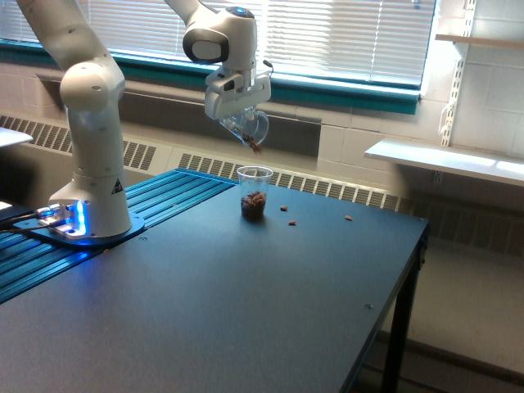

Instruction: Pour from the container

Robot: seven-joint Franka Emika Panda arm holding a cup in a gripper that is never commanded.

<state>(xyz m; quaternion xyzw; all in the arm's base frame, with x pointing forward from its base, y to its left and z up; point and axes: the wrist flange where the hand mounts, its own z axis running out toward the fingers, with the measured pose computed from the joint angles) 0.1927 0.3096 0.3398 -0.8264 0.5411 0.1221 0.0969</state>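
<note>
The container [250,128], a small clear plastic cup, is held tilted steeply with its mouth pointing down to the exterior view's right. My gripper [242,119] is shut on it, high above the table. Brown pieces sit at the container's lip. Directly below stands a second clear cup [255,193] upright on the dark table [246,303], holding a layer of brown pieces at its bottom.
A few brown pieces [288,214] lie spilled on the table to the right of the standing cup, one further off [348,218]. The arm's white base [90,205] stands at the left on blue ridged rails. The table's edge runs along the right.
</note>
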